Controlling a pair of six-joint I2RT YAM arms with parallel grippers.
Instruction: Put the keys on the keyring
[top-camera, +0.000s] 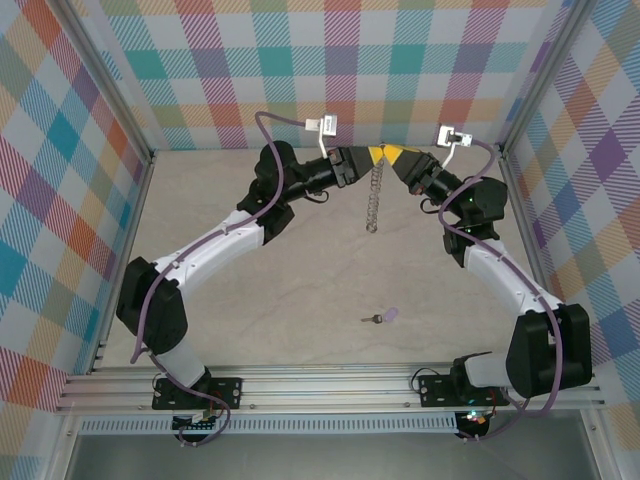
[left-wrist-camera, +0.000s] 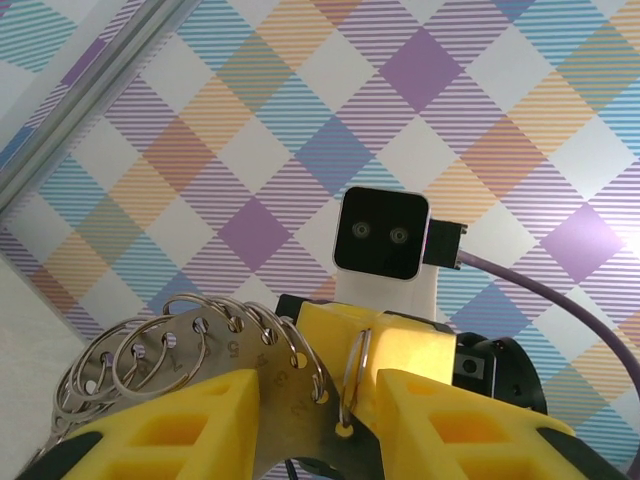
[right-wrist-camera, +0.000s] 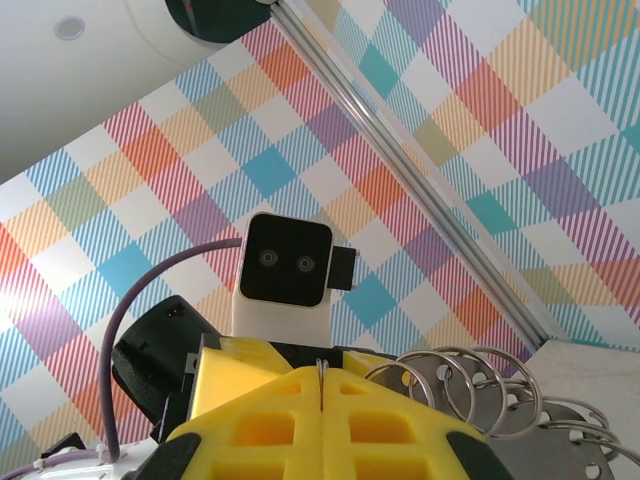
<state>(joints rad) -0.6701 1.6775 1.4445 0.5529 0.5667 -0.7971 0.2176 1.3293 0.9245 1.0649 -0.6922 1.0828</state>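
Keyring pinched by right gripper, key on table

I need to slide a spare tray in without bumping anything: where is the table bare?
Bare: the table between the left arm and right arm, from under the dangling keyring down to the key; also the near strip left of the key, up to the left arm. Crowded: the far centre, where the left gripper and right gripper meet at the keyring.
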